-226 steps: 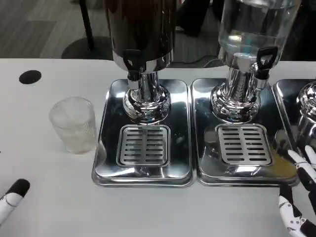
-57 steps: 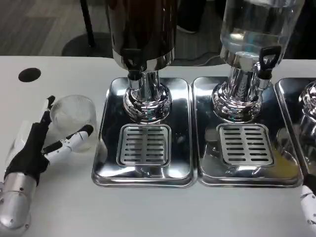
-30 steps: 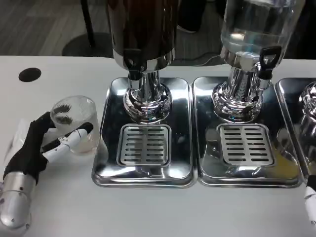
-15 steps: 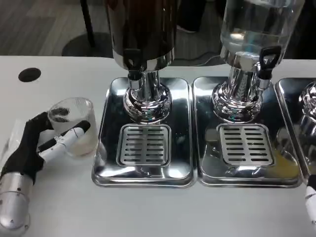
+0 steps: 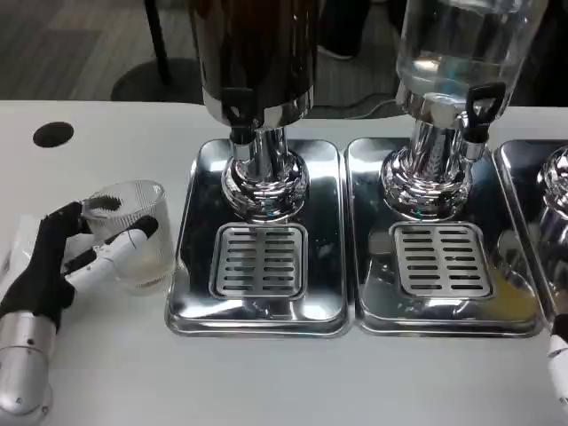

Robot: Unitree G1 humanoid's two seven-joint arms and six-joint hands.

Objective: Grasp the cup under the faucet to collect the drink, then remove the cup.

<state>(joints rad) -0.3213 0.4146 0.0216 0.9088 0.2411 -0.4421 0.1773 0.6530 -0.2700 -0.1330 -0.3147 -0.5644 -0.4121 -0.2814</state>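
Note:
A clear ribbed cup (image 5: 140, 235) stands on the white table just left of the left drip tray (image 5: 191, 266). My left hand (image 5: 59, 264) grips it from the left, thumb on the far rim and fingers across its front wall. The cup looks empty and leans slightly. The dark dispenser's black faucet (image 5: 238, 111) hangs over the tray's grate (image 5: 258, 260), up and to the right of the cup. A sliver of my right hand (image 5: 559, 359) shows at the lower right edge, its fingers cut off.
A clear water dispenser with a black faucet (image 5: 479, 105) stands over the second tray (image 5: 426, 306). A third chrome base (image 5: 556, 182) is at the right edge. A black hole (image 5: 53, 135) marks the table's far left.
My left hand has wrapped round the cup and drawn it slightly nearer. The right hand has barely moved at the frame edge.

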